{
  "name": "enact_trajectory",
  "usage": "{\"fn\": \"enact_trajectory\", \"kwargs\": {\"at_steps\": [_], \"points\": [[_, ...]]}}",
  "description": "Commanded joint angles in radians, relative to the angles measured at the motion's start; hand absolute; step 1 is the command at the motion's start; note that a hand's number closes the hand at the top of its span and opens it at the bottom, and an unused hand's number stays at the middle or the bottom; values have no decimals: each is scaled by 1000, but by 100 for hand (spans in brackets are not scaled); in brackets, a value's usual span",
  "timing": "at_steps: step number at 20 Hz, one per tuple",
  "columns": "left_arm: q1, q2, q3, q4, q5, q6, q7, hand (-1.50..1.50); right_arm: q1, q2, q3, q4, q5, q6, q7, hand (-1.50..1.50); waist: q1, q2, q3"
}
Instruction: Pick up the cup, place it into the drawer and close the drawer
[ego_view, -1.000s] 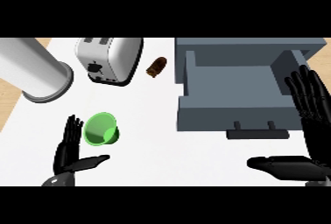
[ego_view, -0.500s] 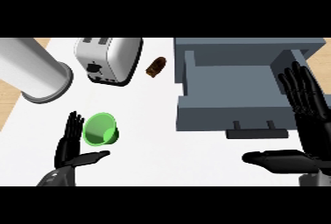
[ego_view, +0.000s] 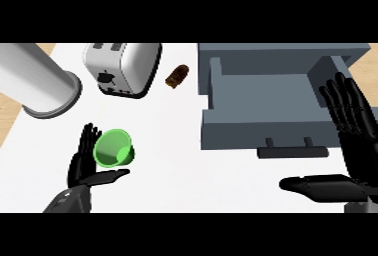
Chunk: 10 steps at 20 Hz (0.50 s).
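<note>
Left hand (ego_view: 80, 169) black; right hand (ego_view: 359, 162) black

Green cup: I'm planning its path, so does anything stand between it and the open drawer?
Nothing visible does. Only bare counter lies between the green cup, beside the left hand, and the front of the open drawer. The toaster and brown object sit farther back, off that line.

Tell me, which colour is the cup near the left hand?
The cup is bright green, seen best in the head view, standing beside the left hand.
</note>
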Motion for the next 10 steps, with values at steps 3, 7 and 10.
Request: {"fn": "enact_trajectory", "kwargs": {"at_steps": [3,7,10], "points": [[-10,-49,-6,-5,3,-114,-95,-150,-41,1,-3,45,17,-12,-5,-150,2,3,-1],[-44,-48,-1,-14,17,-173,-56,150,33,-23,-19,0,-39,47,-19,-150,-10,1,-1],[-36,-10,-16,-27,11,-263,-48,150,-33,25,27,31,33,-25,5,-150,2,1,-1]]}}
